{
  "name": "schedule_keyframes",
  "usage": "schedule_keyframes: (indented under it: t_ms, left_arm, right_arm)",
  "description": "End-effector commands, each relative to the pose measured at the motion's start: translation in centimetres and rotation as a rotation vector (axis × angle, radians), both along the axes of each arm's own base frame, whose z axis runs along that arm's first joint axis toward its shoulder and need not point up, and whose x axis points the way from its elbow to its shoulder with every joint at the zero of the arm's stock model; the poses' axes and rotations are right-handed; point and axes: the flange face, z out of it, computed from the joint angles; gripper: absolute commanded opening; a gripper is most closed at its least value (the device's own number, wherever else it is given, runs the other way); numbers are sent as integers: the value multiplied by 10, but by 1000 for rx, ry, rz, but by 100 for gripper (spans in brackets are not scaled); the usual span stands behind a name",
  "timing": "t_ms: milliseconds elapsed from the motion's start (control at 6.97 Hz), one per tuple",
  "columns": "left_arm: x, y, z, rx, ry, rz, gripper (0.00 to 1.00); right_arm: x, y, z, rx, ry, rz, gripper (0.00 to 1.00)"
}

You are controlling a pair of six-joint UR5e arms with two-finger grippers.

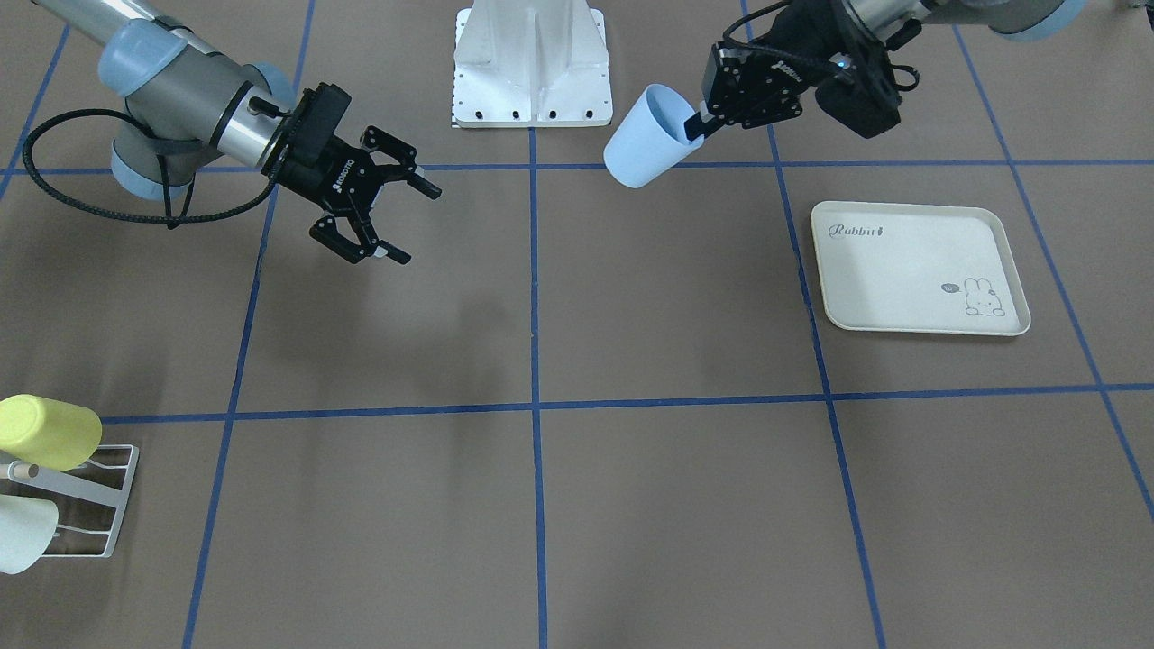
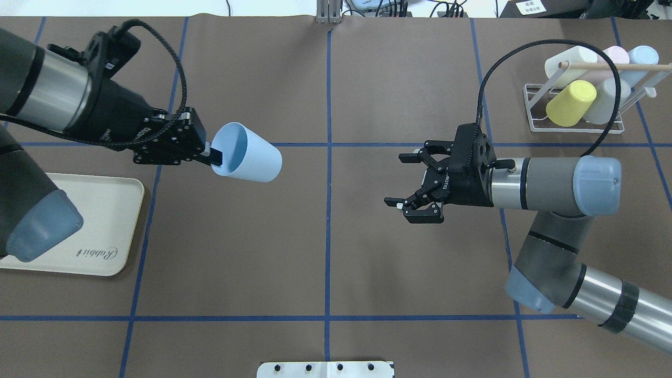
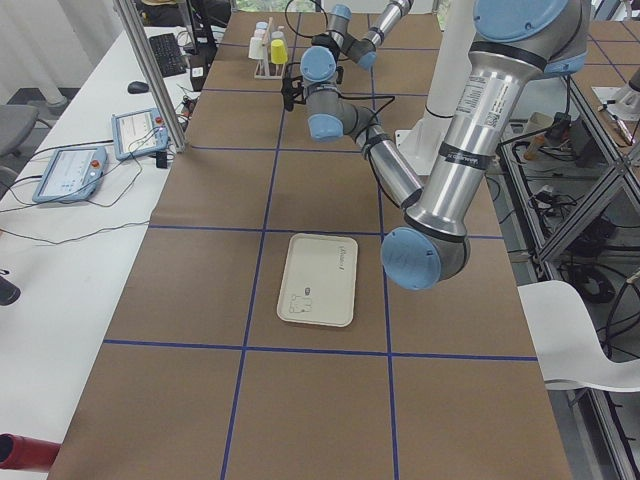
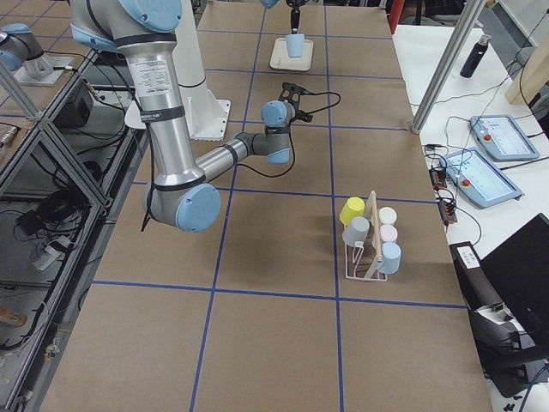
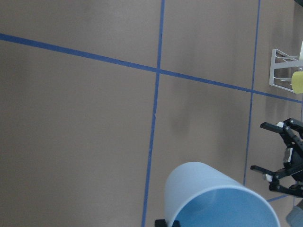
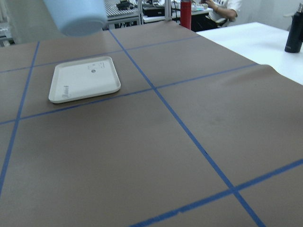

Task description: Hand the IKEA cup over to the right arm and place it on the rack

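Above the matte brown paper tabletop (image 2: 367, 252), squared off with blue tape lines: smooth pale-blue tapered plastic cup (image 2: 252, 160), tipped on its side, clear of the surface. Pinched at the rim by the black two-finger left claw (image 2: 214, 156), one finger showing inside the mouth, the other hard to make out; closed base pointing toward the right claw (image 2: 399, 179). Spread wide and holding nothing, that black right claw, well apart from the cup.

At the far corner on the right arm's side, small white wire rack (image 2: 530, 113) with a round light-wood dowel (image 2: 614, 66) along its top. Carries a glossy yellow cup (image 2: 569, 103) and other pastel cups (image 2: 606, 100), all lying tilted. Partly crossed from overhead by a braided black cable (image 2: 481, 100); cut off at the frame edge in the front-facing view.

Beside the left arm (image 2: 37, 231), flat cream round-cornered tray (image 2: 105, 210) printed "Rabbit", one end hidden under the elbow.
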Motion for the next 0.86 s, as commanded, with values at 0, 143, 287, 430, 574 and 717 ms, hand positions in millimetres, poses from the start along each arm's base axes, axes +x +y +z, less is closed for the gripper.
schedule_keyframes:
  t_ms: [0, 143, 287, 430, 574, 717]
  left_arm:
    - [52, 16, -46, -43, 44, -33, 0]
    - [66, 21, -50, -40, 43, -29, 0]
    - [75, 19, -48, -44, 36, -27, 0]
    - [83, 23, -47, -47, 32, -12, 0]
    - [93, 32, -51, -43, 36, 5, 0]
    - [103, 39, -53, -35, 37, -7, 0]
  right_arm:
    - [-28, 38, -9, 38, -113, 85, 99]
    - [-36, 46, -10, 68, -104, 114, 99]
    - [-38, 52, -12, 88, -118, 118, 99]
    - [-36, 55, -16, 101, -139, 120, 99]
    - [-41, 57, -27, 109, -159, 113, 99]
    - [-45, 59, -35, 113, -173, 109, 99]
